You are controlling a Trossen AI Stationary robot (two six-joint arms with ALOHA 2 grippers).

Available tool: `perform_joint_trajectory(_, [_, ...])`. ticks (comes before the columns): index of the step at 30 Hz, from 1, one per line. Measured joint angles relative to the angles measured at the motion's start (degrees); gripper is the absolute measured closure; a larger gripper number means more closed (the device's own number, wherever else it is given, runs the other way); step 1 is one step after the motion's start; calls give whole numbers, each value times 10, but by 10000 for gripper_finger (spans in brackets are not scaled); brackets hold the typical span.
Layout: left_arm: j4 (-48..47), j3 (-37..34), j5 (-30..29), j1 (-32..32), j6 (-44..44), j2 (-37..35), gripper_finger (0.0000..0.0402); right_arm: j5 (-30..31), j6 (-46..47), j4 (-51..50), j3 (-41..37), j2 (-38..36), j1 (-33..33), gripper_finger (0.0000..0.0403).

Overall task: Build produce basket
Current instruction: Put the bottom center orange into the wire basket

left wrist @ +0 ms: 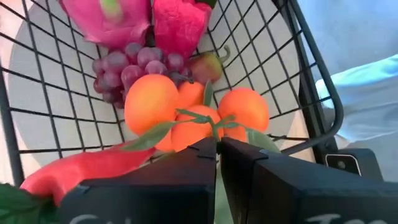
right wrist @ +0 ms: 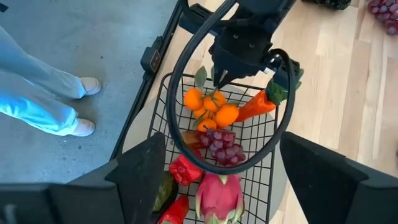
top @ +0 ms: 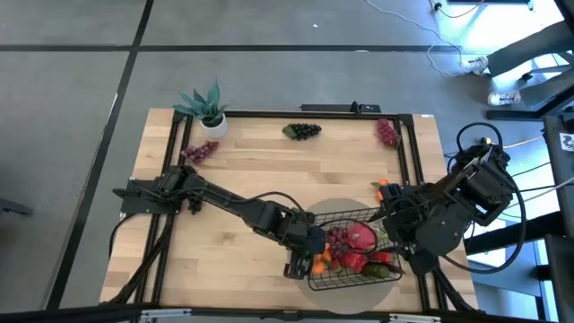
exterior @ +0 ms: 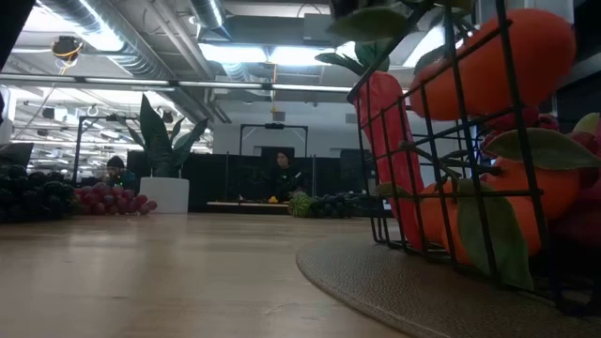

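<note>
oranges [left wrist: 186, 109] half hidden behind closed left gripper [left wrist: 217, 146].

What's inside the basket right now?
In the basket: oranges, carrot, grapes, red peppers, dragon fruit. Anything beneath that pile is covered.

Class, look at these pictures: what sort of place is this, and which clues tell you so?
Probably a robotics lab or workshop. Two robot arms work at a wooden table over a wire basket of toy fruit, bare ducts and strip lights run overhead, and cables trail across the concrete floor.
</note>
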Motion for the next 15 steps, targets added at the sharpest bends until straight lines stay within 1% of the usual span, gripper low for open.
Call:
perform_joint_trajectory(9, [26,-23,-2,6,-13,0,400,0,1,0,0,0,0,104])
perform_joint_trajectory(11, [29,-24,-1,6,-18,0,392,0,1,0,0,0,0,104])
perform_joint_trajectory(15, [28,-25,-1,6,-19,0,365,0,2,0,0,0,0,104])
